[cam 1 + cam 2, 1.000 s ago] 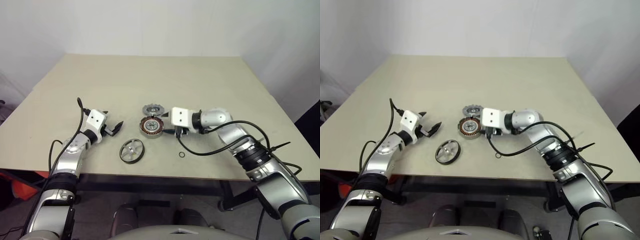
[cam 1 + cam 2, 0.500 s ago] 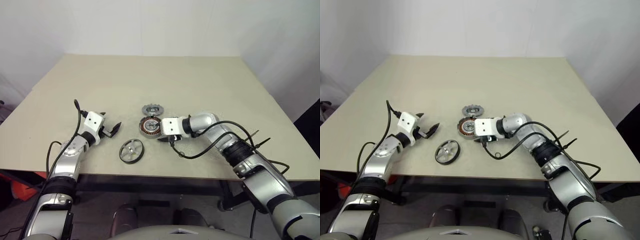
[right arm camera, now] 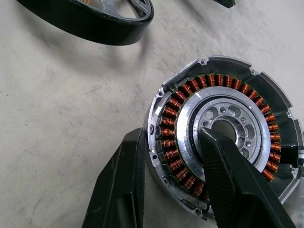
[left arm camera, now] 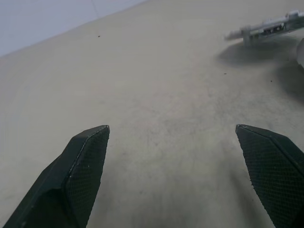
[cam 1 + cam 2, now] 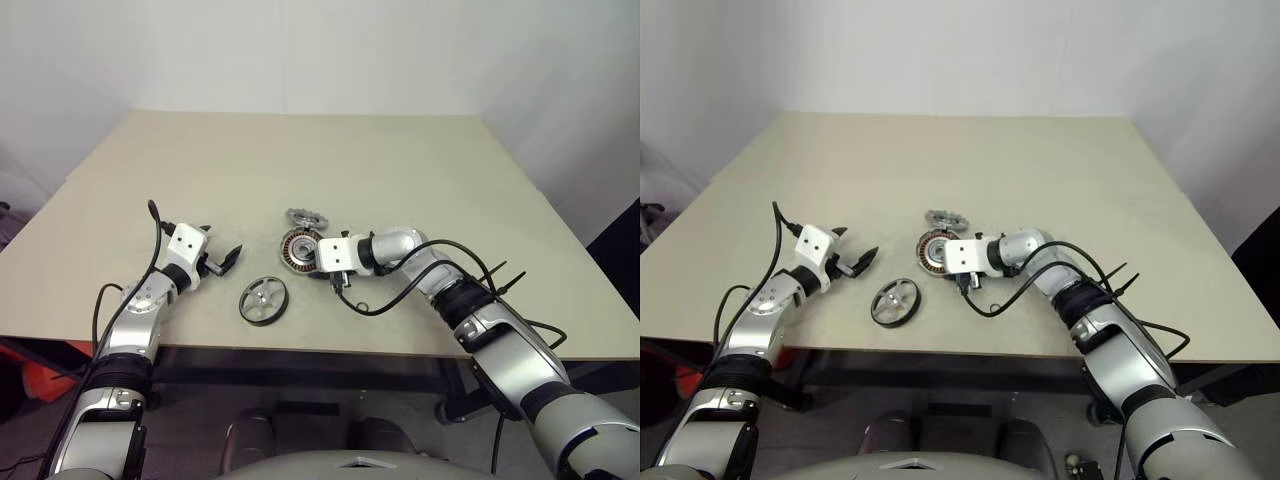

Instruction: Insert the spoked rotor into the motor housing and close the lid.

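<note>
The motor housing (image 5: 297, 249), a round metal can with copper windings around a silver hub, sits mid-table and looks tipped up on one side. My right gripper (image 3: 171, 142) is shut on its wall, with one finger (image 3: 123, 185) outside the rim and the other over the inner ring. The lid (image 5: 305, 217), a grey toothed disc, lies tilted just behind the housing. The spoked rotor (image 5: 264, 301), black-rimmed with silver spokes, lies flat near the front edge. My left gripper (image 5: 222, 245) hovers open to the left of the rotor, holding nothing.
The beige table (image 5: 420, 170) has bare room at the back and on both sides. A black cable (image 5: 365, 306) from my right arm loops onto the table just right of the rotor. The front edge runs close below the rotor.
My right gripper moved left and down onto the motor housing, and its fingers closed on the wall. The housing has tipped and the lid behind it now sits tilted. The left arm stayed put.
</note>
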Motion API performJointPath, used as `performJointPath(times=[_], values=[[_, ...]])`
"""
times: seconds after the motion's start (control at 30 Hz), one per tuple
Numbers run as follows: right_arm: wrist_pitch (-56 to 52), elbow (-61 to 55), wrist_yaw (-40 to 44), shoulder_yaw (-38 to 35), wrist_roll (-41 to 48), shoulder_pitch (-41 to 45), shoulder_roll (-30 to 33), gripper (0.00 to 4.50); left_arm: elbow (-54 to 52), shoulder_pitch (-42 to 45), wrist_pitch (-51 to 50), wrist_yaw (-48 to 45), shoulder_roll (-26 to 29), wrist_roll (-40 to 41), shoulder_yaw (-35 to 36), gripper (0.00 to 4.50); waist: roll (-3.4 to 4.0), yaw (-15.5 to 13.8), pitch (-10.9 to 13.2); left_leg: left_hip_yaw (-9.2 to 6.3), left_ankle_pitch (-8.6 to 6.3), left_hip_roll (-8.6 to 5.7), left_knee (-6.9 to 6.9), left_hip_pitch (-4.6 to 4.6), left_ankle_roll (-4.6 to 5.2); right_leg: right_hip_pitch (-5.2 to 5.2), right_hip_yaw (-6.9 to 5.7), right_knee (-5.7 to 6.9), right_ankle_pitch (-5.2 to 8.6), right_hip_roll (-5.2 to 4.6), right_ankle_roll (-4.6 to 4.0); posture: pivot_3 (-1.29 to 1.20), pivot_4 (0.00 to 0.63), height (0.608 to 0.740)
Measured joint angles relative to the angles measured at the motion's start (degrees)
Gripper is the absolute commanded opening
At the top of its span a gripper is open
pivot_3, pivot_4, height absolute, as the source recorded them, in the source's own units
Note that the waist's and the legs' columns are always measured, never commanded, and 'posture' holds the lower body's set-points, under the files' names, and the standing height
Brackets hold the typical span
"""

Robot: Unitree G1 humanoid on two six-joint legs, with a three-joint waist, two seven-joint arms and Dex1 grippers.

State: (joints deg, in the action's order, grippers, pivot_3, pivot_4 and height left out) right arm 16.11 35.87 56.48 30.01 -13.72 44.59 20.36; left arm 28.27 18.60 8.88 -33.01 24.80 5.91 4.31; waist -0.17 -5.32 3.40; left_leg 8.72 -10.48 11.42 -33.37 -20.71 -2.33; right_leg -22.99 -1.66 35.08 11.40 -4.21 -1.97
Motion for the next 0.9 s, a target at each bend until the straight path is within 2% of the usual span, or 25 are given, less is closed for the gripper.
performJointPath(times=[0.27, 0.43, 0.7, 0.9], values=[[-0.5, 1.4, -0.5, 0.0, -0.3, 1.3, 0.1, 1.32, 0.0, 0.0, 0.0, 0.0, 0.0, 0.0, 0.0, 4.50, 0.00, 0.0, 0.0, 0.00, 0.01, 0.00, 0.00, -0.01, -0.02, 0.00, 0.00, 0.02, 0.00, 0.00, 0.00, 0.00, 0.000, 0.740], [-3.0, 0.6, 1.3, -1.5, 0.0, 2.0, 3.3, 1.32, 0.0, 0.0, 0.0, 0.0, 0.0, 0.0, 0.0, 4.50, 0.00, -0.2, 0.0, 0.00, 0.01, -0.01, -0.04, -0.20, -0.02, -0.06, 0.00, 0.02, -0.02, -0.01, -0.03, 0.00, 0.000, 0.740], [-10.8, -18.0, 11.5, -7.7, 5.5, -1.6, 14.3, 1.32, 0.7, 0.3, 0.2, 0.0, -0.3, -0.4, -0.1, 4.50, -0.02, -0.2, 0.0, 0.04, -0.14, 0.09, -0.06, -0.39, 0.26, -0.22, -0.10, -0.10, 0.08, 0.02, -0.14, 0.00, 0.000, 0.740], [-15.9, -25.2, 14.2, -8.4, 7.5, -5.1, 16.3, 1.32, 1.4, 0.4, 0.5, 0.0, -0.8, -0.5, -0.1, 4.50, -0.01, -0.1, 0.0, 0.08, -0.14, 0.10, -0.07, -0.28, 0.25, -0.21, -0.09, -0.07, 0.08, 0.02, -0.14, 0.00, 0.000, 0.740]])
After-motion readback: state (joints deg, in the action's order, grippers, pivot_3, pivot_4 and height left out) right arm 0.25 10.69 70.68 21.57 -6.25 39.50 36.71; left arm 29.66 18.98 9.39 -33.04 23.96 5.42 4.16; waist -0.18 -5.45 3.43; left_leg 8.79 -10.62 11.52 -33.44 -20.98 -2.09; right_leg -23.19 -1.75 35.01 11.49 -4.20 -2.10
